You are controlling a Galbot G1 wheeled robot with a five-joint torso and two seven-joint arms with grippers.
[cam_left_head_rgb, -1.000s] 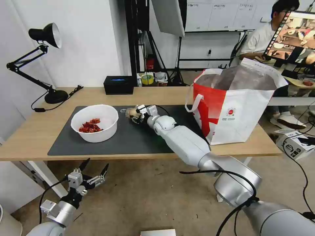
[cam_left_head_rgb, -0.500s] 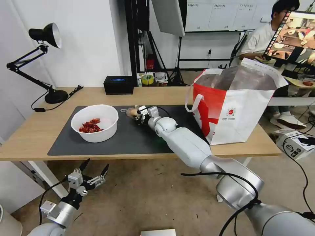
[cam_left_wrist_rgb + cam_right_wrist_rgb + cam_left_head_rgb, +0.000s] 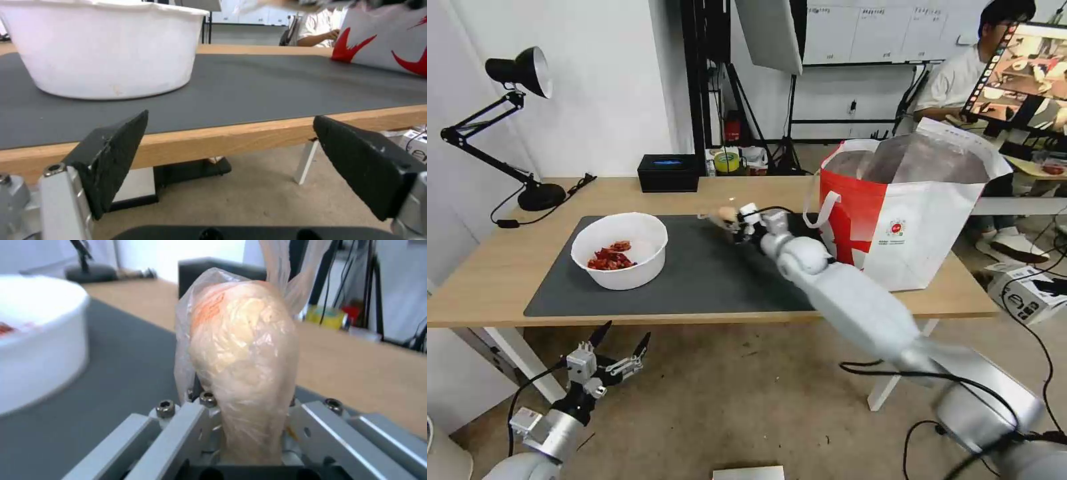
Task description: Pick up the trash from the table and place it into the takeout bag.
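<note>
1. The right gripper (image 3: pixel 735 219) is reaching out over the dark grey mat (image 3: pixel 694 280) on the light-wood table (image 3: pixel 507 267), clenched around a clear bag holding a beige lump (image 3: pixel 720 214).
2. In the right wrist view, the bagged lump (image 3: pixel 242 356) is standing up between the metal jaws, lifted clear of the mat.
3. The bagged lump is hanging between the white round bowl (image 3: pixel 620 250) and the takeout bag (image 3: pixel 904 213), nearer the bowl.
4. The bowl is sitting on the mat with red scraps (image 3: pixel 608 257) inside.
5. The takeout bag is standing upright at the table's right end, its mouth gaping open.
6. The left gripper (image 3: pixel 617 347) is waiting low in front of the table edge, its black fingers (image 3: pixel 111 156) spread wide and gripping nothing.
7. A black box (image 3: pixel 668 172) is resting at the table's far edge.
</note>
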